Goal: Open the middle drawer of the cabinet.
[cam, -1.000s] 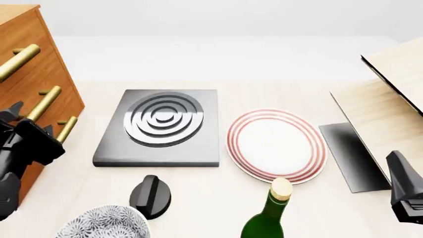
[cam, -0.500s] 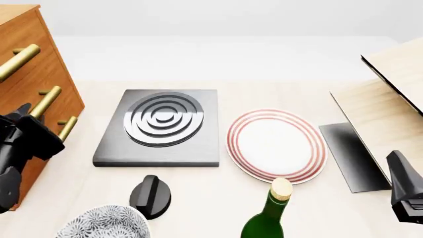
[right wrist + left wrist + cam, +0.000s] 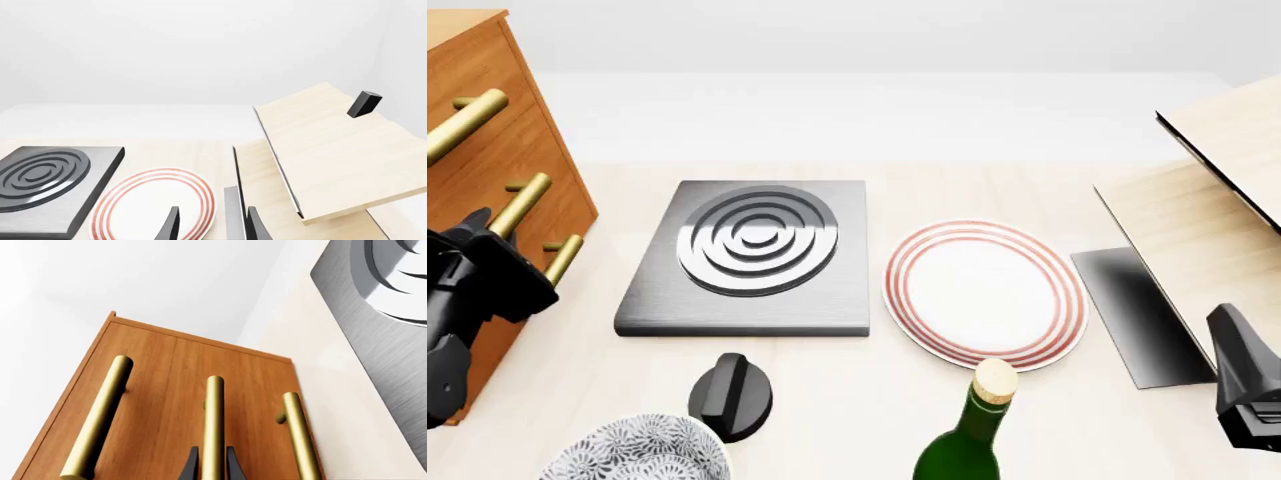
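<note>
Middle drawer (image 3: 510,215) of the tall orange-brown wooden cabinet (image 3: 487,90) is the target, and it looks fully shut, its front level with the drawers above and below it. Nearest to me, the black left gripper (image 3: 481,228) is at the cabinet's front, at the table's left edge. The left wrist view shows its two dark fingertips (image 3: 193,466) on either side of the brass cylindrical bar handle (image 3: 213,427) of that drawer, the jaws spread just wider than the bar; I cannot tell if they already touch it. So I judge the step in hand is taking hold of the handle. The next move calls for pressing the fingers onto the bar, then pulling straight out from the cabinet front, without slipping toward the top handle (image 3: 100,420) or the bottom handle (image 3: 298,435). The black right gripper (image 3: 208,225) rests low at the right, fingers parted and empty, near the red-ringed white plate (image 3: 985,292).
</note>
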